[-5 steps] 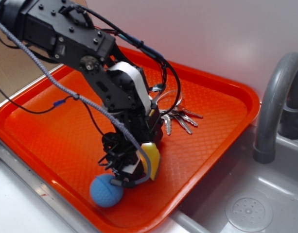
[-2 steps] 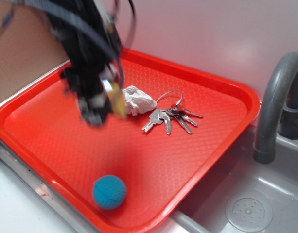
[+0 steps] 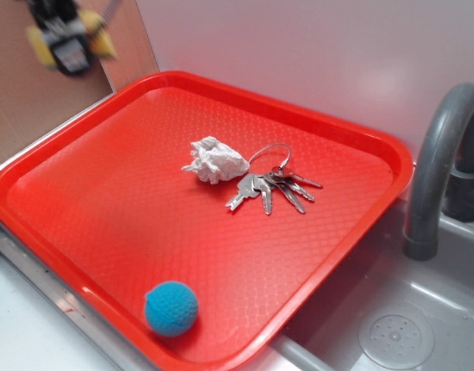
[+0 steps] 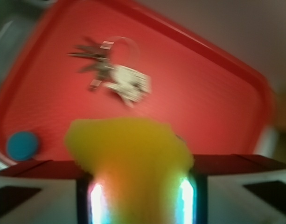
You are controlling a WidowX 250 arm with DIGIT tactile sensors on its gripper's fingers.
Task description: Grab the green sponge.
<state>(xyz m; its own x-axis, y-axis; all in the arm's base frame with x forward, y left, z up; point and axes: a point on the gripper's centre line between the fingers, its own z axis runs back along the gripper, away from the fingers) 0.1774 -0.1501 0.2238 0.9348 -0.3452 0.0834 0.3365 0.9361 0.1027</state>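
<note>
The red tray (image 3: pixel 352 139) is shown holding only a paper wad (image 3: pixel 215 161), keys (image 3: pixel 271 185) and blue ball (image 3: pixel 171 308). The gripper (image 3: pixel 69 37), raised high at upper left, is seen clamped on the green sponge (image 4: pixel 129 158); the grab is judged complete.

A pale, faintly pink wall (image 3: pixel 314 54) runs behind everything, evenly lit without hard shadows. At ten o'clock a brown cardboard panel (image 3: pixel 20 100) leans against it. At four o'clock sits a grey sink (image 3: pixel 422 309) with a round drain (image 3: pixel 396 338), and a curved grey faucet (image 3: pixel 441 154) rises at three o'clock.
</note>
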